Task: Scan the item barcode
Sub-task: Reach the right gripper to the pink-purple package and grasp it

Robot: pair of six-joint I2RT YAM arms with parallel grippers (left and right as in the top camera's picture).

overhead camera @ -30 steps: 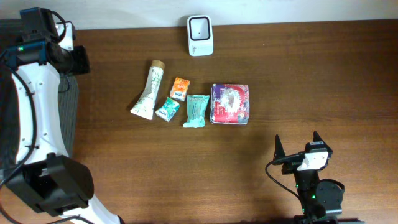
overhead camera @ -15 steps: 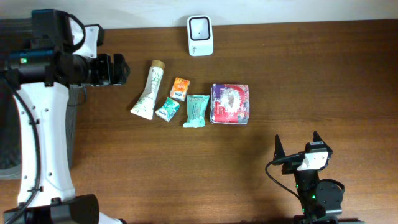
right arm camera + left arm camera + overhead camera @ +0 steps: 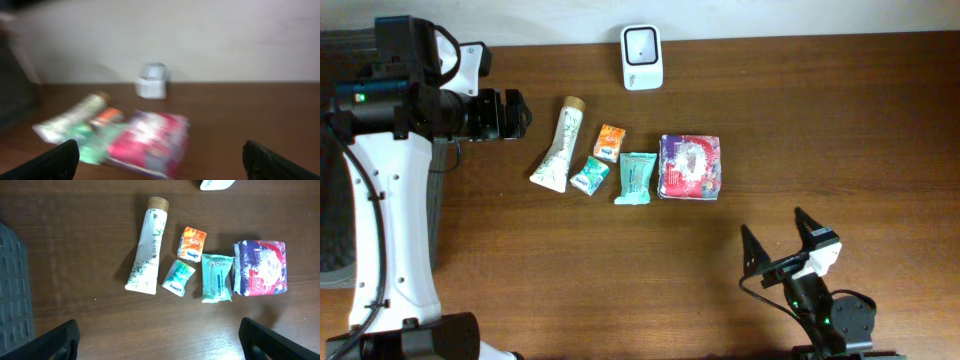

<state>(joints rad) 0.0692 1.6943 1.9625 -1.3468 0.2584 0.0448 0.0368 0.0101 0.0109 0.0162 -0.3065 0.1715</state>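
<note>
Progress: we judge the task barely begun; no item is lifted or held up to the scanner.
Items: five lie flat in a row in front of the scanner: tube, orange packet, teal packet, green wipes pack, red pack.
Left gripper: released, empty, left of the scanner, near the tube's cap.
Right gripper: released, empty, well apart from the scanner, beyond the row.
Left to do: pick one item, lift it, show its barcode to the scanner.
Unclear: we see no barcode; the intended item is unknown; the right wrist view is blurred; the left wrist view crops the scanner.
</note>
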